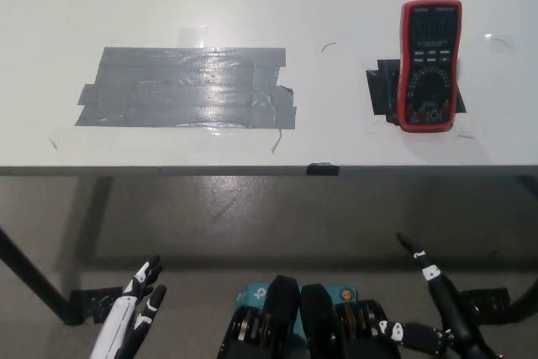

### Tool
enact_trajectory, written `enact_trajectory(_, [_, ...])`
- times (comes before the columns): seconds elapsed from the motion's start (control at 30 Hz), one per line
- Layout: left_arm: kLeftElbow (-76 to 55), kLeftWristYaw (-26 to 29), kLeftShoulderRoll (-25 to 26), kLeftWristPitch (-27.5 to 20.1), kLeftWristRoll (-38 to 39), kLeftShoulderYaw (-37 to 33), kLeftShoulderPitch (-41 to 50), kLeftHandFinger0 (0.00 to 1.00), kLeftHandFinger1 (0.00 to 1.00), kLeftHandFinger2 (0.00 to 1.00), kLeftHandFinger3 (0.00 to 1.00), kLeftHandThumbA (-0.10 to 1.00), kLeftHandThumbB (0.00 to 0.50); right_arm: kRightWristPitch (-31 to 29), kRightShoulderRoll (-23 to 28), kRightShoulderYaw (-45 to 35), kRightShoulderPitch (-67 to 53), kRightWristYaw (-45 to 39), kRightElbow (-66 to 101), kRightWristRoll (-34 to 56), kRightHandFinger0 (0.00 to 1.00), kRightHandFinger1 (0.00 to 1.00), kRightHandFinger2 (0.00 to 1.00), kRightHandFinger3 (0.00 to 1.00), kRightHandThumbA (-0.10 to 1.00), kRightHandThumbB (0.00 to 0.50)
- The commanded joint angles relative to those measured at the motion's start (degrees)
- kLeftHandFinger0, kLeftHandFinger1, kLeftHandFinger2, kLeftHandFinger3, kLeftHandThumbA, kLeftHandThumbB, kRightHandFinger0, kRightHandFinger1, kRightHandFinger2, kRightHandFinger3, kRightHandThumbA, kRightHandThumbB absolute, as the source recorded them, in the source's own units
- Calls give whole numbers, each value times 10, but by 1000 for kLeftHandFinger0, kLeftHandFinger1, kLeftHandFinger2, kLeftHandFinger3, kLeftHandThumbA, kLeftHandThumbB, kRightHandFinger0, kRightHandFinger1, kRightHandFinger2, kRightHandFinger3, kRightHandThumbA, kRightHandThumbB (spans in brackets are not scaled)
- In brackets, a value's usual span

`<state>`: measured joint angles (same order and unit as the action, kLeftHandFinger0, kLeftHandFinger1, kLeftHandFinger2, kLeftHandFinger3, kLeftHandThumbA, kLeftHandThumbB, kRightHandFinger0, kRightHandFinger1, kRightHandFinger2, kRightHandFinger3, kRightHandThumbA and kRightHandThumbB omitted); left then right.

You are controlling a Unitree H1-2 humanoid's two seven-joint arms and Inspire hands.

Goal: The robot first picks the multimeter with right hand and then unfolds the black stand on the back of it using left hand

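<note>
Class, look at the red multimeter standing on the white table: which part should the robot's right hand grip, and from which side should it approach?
Likely best: grip the multimeter across its long red side edges, near the middle, coming from the front. It stands upright, display facing the robot, so its narrow width suits the fingers. The right hand hangs low before the table, open.

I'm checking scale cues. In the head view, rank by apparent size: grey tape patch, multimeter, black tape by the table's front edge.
1. Grey tape patch, by far the largest.
2. Multimeter.
3. Black tape, a small strip on the table edge.
</note>
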<state>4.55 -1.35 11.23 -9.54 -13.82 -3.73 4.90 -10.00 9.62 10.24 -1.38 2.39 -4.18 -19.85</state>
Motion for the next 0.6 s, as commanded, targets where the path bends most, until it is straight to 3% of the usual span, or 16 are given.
enact_trajectory(0.0, [-13, 9, -1, -22, -2, 1, 1, 1000, 1000, 1000, 1000, 1000, 156, -52, -34, -20, -5, 109, 67, -94, 1000, 1000, 1000, 1000, 864, 303])
enact_trajectory(0.1, [-15, 9, -4, -22, 0, 1, 7, 1000, 1000, 1000, 1000, 1000, 148, -60, -62, -41, 2, 183, 127, -169, 1000, 1000, 1000, 1000, 847, 379])
enact_trajectory(0.2, [-23, 8, -3, -20, 2, 1, 28, 1000, 1000, 1000, 1000, 1000, 158, -40, -82, -56, 9, 180, 206, -193, 1000, 1000, 1000, 1000, 831, 422])
enact_trajectory(0.37, [-21, 13, -5, -25, -3, 3, 33, 1000, 1000, 1000, 1000, 1000, 140, 33, -103, -83, 85, 131, 311, -222, 1000, 1000, 1000, 1000, 794, 427])
enact_trajectory(0.57, [-32, 12, -5, -19, -2, 7, 34, 1000, 1000, 1000, 1000, 1000, 132, 120, -129, -114, 242, 119, 305, -282, 1000, 1000, 1000, 1000, 828, 460])
